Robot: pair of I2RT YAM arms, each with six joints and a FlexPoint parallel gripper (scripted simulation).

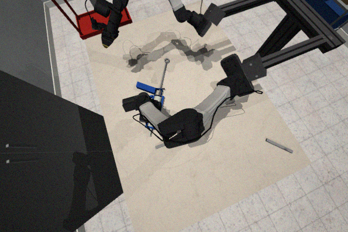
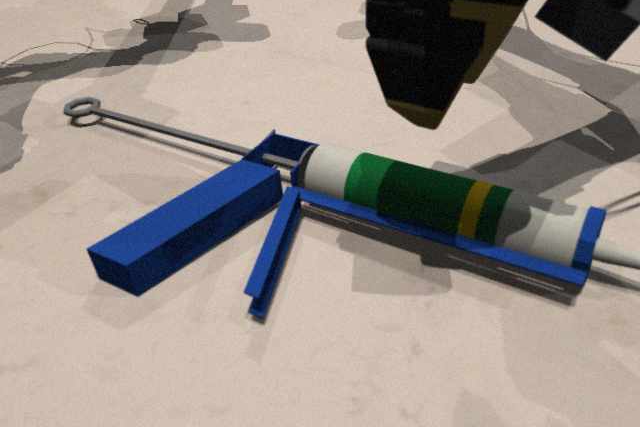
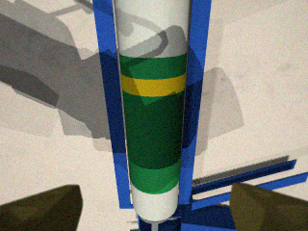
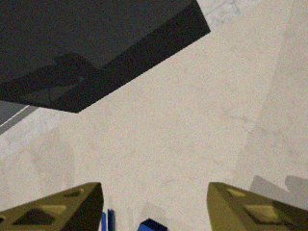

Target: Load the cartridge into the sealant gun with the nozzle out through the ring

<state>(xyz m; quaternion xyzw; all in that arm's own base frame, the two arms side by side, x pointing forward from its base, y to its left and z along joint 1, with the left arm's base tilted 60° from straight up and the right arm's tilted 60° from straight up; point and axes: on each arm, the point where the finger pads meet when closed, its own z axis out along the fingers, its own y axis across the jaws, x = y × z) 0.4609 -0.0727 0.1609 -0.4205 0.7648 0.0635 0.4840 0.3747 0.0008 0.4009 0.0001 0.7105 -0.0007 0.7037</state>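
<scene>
The blue sealant gun (image 1: 145,86) (image 2: 180,220) lies on the table. The green and white cartridge (image 2: 434,197) (image 3: 154,130) lies in its cradle between the side rails. Its front end meets the front ring (image 2: 589,238), and the nozzle (image 2: 617,254) sticks out beyond the ring. The plunger rod (image 1: 163,75) (image 2: 170,130) extends far out behind the handle; its disc is at the cartridge's rear end. The thumb plate is too small to make out surely. My left gripper (image 2: 418,120) (image 3: 155,192) is open and empty above the cartridge. My right gripper (image 1: 105,45) (image 4: 154,192) is open and empty, high and away from the gun.
A black cabinet (image 1: 50,139) (image 4: 96,48) stands beside the table. A grey bar (image 1: 279,145) lies near the table's far right edge in the top view. A red cart (image 1: 84,24) is at the upper left. The left arm bends low over the gun's front.
</scene>
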